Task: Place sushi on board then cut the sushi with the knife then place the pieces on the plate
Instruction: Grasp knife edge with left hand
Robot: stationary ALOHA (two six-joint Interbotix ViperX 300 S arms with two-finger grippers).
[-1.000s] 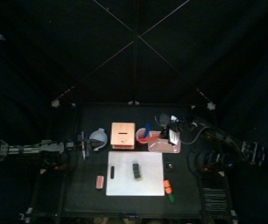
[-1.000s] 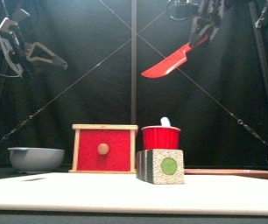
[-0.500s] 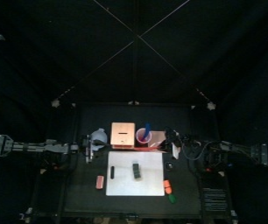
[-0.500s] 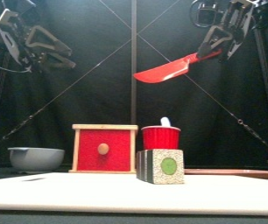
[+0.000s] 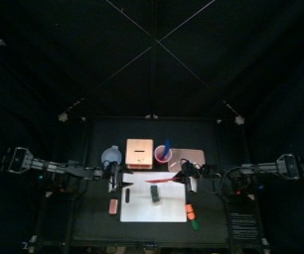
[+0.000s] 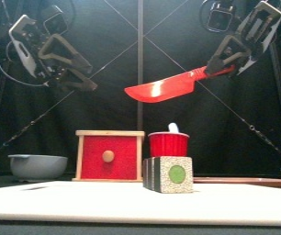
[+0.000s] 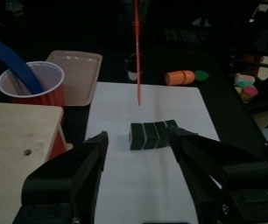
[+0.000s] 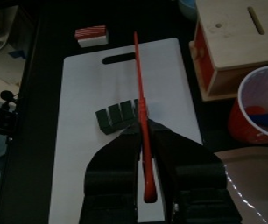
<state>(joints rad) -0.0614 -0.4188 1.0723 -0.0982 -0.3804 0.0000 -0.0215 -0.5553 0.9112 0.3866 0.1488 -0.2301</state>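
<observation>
The dark green sushi roll (image 5: 155, 194) lies on the white cutting board (image 5: 168, 184); in the front view the sushi roll (image 6: 169, 173) stands near the board's middle. My right gripper (image 6: 229, 60) is shut on the red knife (image 6: 168, 85), its blade held high over the board, tip toward the left. In the right wrist view the red knife (image 8: 141, 114) runs up the picture at the right end of the sushi roll (image 8: 119, 115). My left gripper (image 7: 137, 133) hangs open above the board's left edge, holding nothing.
Behind the board stand the wooden box (image 5: 141, 152), the red cup (image 5: 164, 154) with a blue knife, the pink tray (image 5: 191, 156) and the blue-grey bowl (image 5: 111, 156). A red toy (image 5: 113, 206) lies left of the board; orange (image 5: 190, 209) and green (image 5: 195, 223) toys lie right of it.
The left gripper has stayed open. Both arms moved in over the board. The knife came lower and farther left.
</observation>
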